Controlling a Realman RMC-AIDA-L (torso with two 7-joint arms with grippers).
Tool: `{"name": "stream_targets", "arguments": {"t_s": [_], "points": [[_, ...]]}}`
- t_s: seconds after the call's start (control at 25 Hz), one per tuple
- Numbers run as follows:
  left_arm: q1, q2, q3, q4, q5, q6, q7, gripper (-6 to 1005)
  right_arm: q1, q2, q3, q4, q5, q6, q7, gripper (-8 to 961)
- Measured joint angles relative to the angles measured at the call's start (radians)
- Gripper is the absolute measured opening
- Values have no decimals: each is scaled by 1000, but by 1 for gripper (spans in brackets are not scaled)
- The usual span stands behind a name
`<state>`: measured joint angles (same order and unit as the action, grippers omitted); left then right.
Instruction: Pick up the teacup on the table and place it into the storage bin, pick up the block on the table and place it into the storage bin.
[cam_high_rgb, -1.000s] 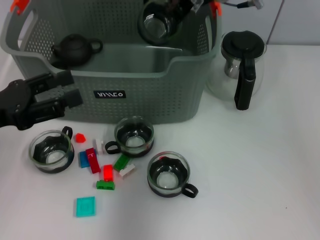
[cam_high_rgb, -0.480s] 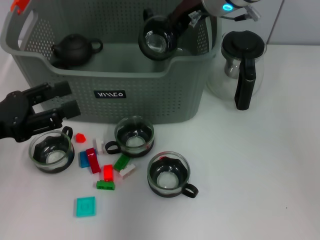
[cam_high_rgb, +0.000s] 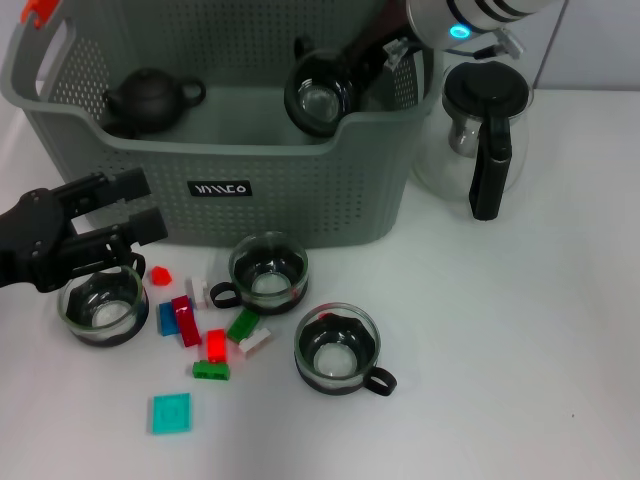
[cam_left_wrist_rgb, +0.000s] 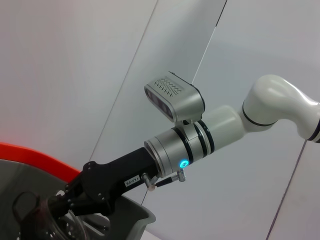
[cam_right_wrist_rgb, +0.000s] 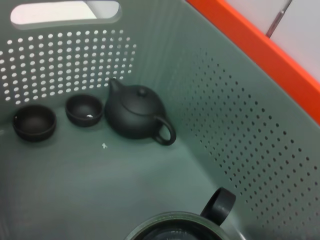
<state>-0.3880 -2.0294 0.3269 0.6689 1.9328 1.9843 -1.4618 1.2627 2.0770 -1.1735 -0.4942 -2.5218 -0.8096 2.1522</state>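
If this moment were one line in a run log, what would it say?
right hand: holding glass teacup inside grey-green perforated storage bin | left hand: open, above another teacup on table

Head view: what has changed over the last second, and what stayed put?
The right claw, shut on a glass teacup, has carried it lower into the storage bin. The left claw has shifted slightly toward the teacup at the table's left, open. The blocks, the other teacups and the coffee pot have not moved.

The right arm is showing glossy white links, black joint bands, a silver wrist ring glowing cyan, a grey vented camera box at 12 o'clock, perhaps labelled black housing.
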Motion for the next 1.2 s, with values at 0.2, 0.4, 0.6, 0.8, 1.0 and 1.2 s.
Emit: {"name": "stream_targets", "arguments": {"t_s": [0.2, 0.4, 0.6, 0.8, 1.0, 1.2], "points": [[0, -1, 0, 0, 0, 1, 0, 793, -2, 0, 0, 2, 0, -6, 0, 54], [0, -2, -3, 0, 0, 1, 0, 793, 0, 0, -1, 3, 0, -11, 0, 54], [0, -2, -4, 0, 0, 1, 0, 793, 4, 2, -2, 3, -37, -12, 19, 54], [0, -2, -5, 0, 0, 1, 1, 793, 6, 6, -2, 3, -53, -13, 27, 54], [2, -2, -6, 0, 0, 1, 2, 794, 7, 8, -2, 0, -53, -13, 27, 55], [4, -2, -6, 0, 0, 1, 7, 794, 7, 8, -4, -3, -54, -14, 28, 55]]}}
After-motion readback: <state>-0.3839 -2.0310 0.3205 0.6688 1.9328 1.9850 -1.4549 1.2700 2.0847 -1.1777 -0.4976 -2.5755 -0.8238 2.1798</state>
